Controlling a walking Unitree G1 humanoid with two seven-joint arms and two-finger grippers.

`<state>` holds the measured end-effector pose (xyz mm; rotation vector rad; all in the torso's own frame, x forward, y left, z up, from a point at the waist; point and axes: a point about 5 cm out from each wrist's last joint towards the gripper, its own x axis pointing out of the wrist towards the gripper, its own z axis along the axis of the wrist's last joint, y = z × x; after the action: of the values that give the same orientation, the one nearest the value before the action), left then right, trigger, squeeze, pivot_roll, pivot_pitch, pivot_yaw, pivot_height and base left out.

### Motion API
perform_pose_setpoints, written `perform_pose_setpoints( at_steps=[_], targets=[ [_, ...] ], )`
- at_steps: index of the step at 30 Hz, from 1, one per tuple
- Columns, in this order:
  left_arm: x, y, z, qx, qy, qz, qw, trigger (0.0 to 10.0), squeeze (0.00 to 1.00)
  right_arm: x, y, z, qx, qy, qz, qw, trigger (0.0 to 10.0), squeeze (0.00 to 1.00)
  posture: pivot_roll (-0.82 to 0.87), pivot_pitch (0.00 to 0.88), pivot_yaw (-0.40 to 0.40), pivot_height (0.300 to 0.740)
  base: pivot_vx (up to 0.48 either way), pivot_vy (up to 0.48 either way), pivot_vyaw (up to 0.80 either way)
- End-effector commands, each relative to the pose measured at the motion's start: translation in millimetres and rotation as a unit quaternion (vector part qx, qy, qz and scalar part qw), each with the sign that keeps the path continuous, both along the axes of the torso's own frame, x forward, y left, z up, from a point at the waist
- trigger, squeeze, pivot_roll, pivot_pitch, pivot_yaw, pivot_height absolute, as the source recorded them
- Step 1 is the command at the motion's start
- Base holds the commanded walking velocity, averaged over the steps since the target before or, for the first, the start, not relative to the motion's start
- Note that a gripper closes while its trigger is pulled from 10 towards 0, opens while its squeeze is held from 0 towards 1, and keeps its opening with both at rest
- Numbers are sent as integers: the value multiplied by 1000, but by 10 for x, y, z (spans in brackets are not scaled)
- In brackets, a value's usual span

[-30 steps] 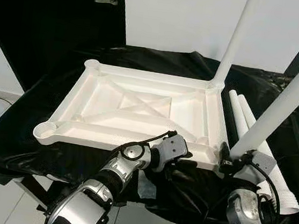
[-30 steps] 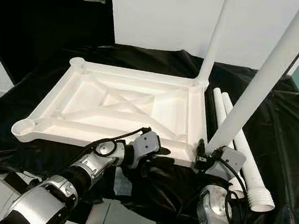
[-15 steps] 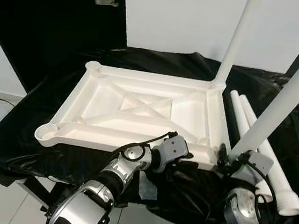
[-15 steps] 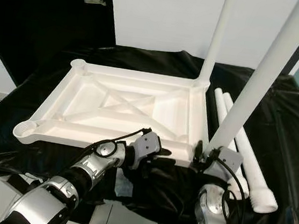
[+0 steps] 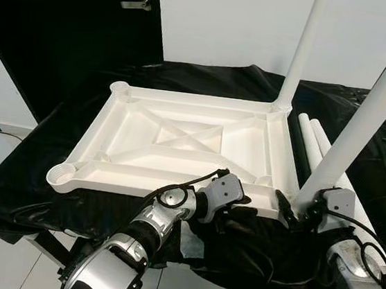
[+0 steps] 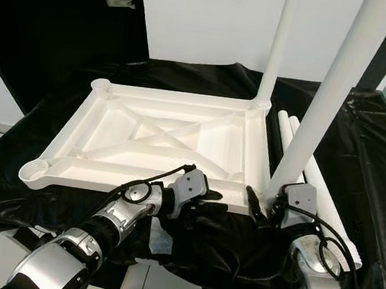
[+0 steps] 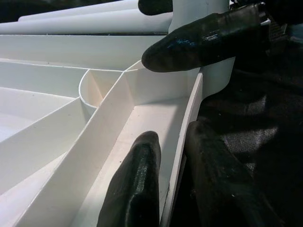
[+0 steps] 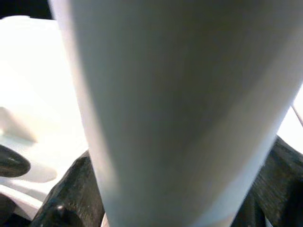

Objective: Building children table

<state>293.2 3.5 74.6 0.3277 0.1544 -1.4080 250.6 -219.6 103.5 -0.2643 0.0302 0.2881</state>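
A white plastic tabletop (image 5: 184, 96) lies upside down on a black-draped surface. One white leg (image 5: 300, 52) stands upright in its far right corner socket. A second leg (image 5: 363, 122) stands slightly tilted at the near right corner, and my right gripper (image 5: 302, 211) is shut around its base. In the right wrist view this leg (image 8: 180, 109) fills the space between the black fingers (image 8: 71, 194). My left gripper (image 5: 238, 207) is shut on the tabletop's near rim (image 7: 182, 142), with one finger (image 7: 137, 184) inside the rim and the other outside it.
Two spare white legs (image 5: 316, 144) lie side by side on the black cloth (image 5: 48, 191) to the right of the tabletop. Empty corner sockets (image 5: 61, 171) show at the near left and far left. A dark door and a white wall stand behind.
The leg in my right gripper has swung closer to upright, and my right forearm has moved out to the right. My left gripper has kept its hold on the rim.
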Motion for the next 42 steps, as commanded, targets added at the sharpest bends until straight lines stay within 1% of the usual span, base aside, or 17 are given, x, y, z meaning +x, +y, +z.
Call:
perform_pose_setpoints(
  at_steps=[1,5,11,16,17,19,21,22,23,24,25,27,28,34,38,41,42],
  targets=[
    [-288,146,-500,85,99,-15,991,10000,0,-82,44,-136,3,42,32,999,0,0,-167,0,35,740,0,0,0],
    [-290,156,-505,84,100,-13,991,10000,0,-166,91,-184,11,62,73,995,0,0,-163,0,35,740,0,0,0],
    [-259,177,-487,86,97,-9,992,10000,0,-202,182,-265,39,87,102,990,0,0,-162,0,38,740,0,0,0],
    [-260,175,-487,86,96,-10,992,10000,0,-218,265,-324,62,98,101,988,0,0,-164,0,42,740,0,0,0],
    [-263,171,-487,86,96,-12,992,10000,0,-228,341,-348,79,97,96,987,0,0,-166,0,46,740,0,0,0],
    [-268,164,-486,87,95,-14,992,10000,0,-200,449,-354,103,67,43,991,0,0,-168,0,47,740,0,0,0],
    [-265,161,-483,87,95,-15,992,10000,0,-162,457,-331,128,22,-55,990,0,0,-168,0,48,740,0,0,0],
    [-265,161,-483,87,95,-15,992,10000,0,-162,457,-331,128,22,-55,990,0,0,-168,0,48,740,0,0,0],
    [-264,161,-482,87,95,-15,992,10000,0,-158,451,-327,133,13,-77,988,0,0,-168,0,48,740,0,0,0],
    [-261,161,-480,87,94,-15,992,10000,0,-161,422,-328,138,-2,-132,982,0,0,-168,0,49,740,0,0,0],
    [-261,161,-480,87,94,-15,992,10000,0,-161,422,-328,138,-2,-132,982,0,0,-168,0,49,740,0,0,0],
    [-260,160,-479,88,94,-16,992,10000,0,-172,352,-336,137,-20,-221,965,0,0,-168,0,50,740,0,0,0],
    [-260,160,-478,88,94,-16,992,10000,0,-175,331,-336,136,-25,-244,960,0,0,-168,0,50,740,0,0,0],
    [-273,147,-486,89,95,-18,991,10000,0,-110,302,-270,136,-38,-255,957,0,0,-168,0,48,740,0,0,0],
    [-272,140,-486,88,94,-17,992,10000,0,-110,240,-261,124,-46,-289,948,0,0,-163,0,39,740,0,0,0],
    [-271,154,-492,88,95,-14,991,10000,0,-126,140,-274,85,-48,-329,939,0,0,-162,0,36,740,0,0,0],
    [-271,154,-492,88,95,-14,991,10000,0,-126,140,-274,85,-48,-329,939,0,0,-162,0,36,740,0,0,0]
  ],
)
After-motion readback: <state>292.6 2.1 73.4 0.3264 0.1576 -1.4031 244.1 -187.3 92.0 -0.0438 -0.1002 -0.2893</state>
